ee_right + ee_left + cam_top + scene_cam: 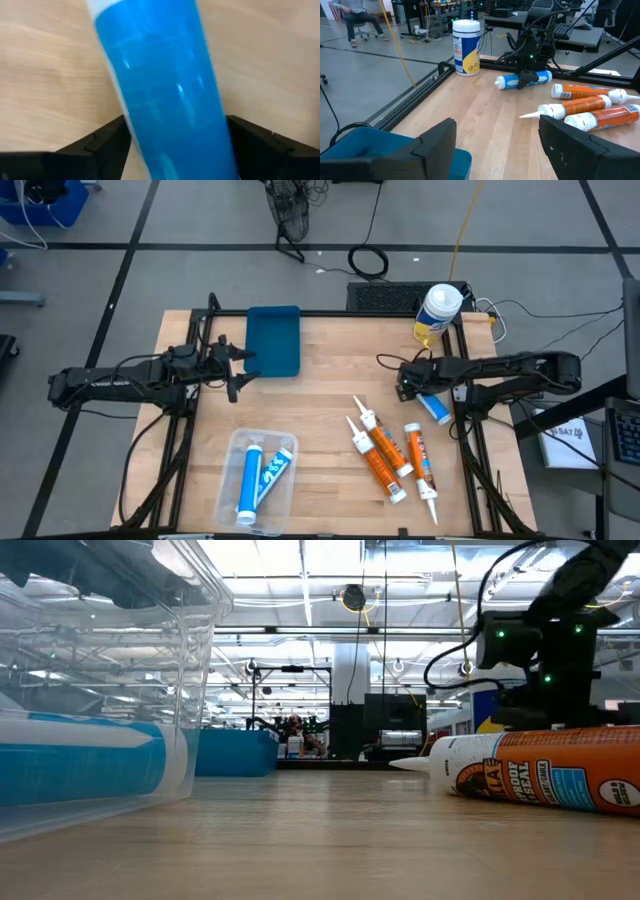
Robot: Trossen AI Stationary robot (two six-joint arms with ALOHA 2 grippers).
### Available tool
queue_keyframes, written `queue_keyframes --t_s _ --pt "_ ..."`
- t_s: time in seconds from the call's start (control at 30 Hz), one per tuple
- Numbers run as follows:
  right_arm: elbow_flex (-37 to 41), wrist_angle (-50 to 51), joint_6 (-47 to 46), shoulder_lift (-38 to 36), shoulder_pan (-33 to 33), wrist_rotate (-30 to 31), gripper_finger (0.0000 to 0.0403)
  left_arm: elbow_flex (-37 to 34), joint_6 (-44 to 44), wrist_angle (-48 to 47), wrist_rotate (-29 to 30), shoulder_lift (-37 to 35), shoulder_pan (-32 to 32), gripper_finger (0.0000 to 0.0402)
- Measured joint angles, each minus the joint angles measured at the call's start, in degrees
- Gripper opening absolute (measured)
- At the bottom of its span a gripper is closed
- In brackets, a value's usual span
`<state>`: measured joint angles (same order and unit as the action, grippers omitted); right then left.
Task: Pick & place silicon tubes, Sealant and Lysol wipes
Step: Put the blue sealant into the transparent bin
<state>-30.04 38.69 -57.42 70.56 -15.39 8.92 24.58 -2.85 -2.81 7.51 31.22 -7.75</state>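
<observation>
A blue silicone tube [436,409] lies flat on the wooden table near its right edge. My right gripper [422,392] points down over it, open, with one dark finger on each side of the tube [165,90]. The left wrist view shows it astride the tube [512,81]. The Lysol wipes canister [438,312] stands upright at the far right corner. Three orange sealant tubes [385,452] lie near the front right. My left gripper [240,370] hovers open at the left, beside a blue tray [273,340]. My right gripper comes at the blue tube from above, fingers pointing down and lying across it, one finger [107,142] at each long side. The tube lies on the table. Whether the fingers touch its sides, I cannot tell.
A clear plastic bin [258,480] at the front left holds two blue tubes. Black frame rails [470,440] run along the table's left and right edges. Bare wood lies in the middle between the tray, the bin and the orange tubes.
</observation>
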Motion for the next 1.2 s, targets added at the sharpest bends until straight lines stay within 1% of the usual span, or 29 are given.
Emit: queue_keyframes --t_s 0.13,0.33,0.5,0.63,0.8,0.87,0.93,1.07,1.2 --pt "1.8 -4.4 3.4 0.1 0.0 -1.4 0.0283 0.0 0.0 0.0 0.0 0.0 0.0 0.0275" --pt "1.8 -5.4 7.6 0.1 0.0 -1.1 0.0274 0.0 0.0 0.0 0.0 0.0 0.0 0.0286" --pt "1.9 -10.3 12.5 0.1 0.2 0.3 0.0265 0.0 0.0 0.0 0.0 0.0 0.0 0.0283" --pt "2.0 -13.7 15.6 0.2 0.6 2.7 0.0247 0.0 0.0 0.0 0.0 0.0 0.0 0.0277" --pt "2.1 -17.2 19.7 0.4 0.7 3.8 0.0205 0.0 0.0 0.0 0.0 0.0 0.0 0.0275" --pt "2.5 -19.2 20.8 0.4 0.7 5.2 0.0205 0.0 0.0 0.0 0.0 0.0 0.0 0.0277" --pt "3.9 -23.3 22.2 0.4 0.7 6.3 0.0205 0.0 0.0 0.0 0.0 0.0 0.0 0.028" --pt "9.0 -37.7 24.4 0.4 0.7 7.1 0.0204 0.0 0.0 0.0 0.0 0.0 0.0 0.0286" --pt "13.7 -49.8 24.6 0.0 0.7 4.9 0.0204 0.0 0.0 0.0 0.0 0.0 0.0 0.0286"
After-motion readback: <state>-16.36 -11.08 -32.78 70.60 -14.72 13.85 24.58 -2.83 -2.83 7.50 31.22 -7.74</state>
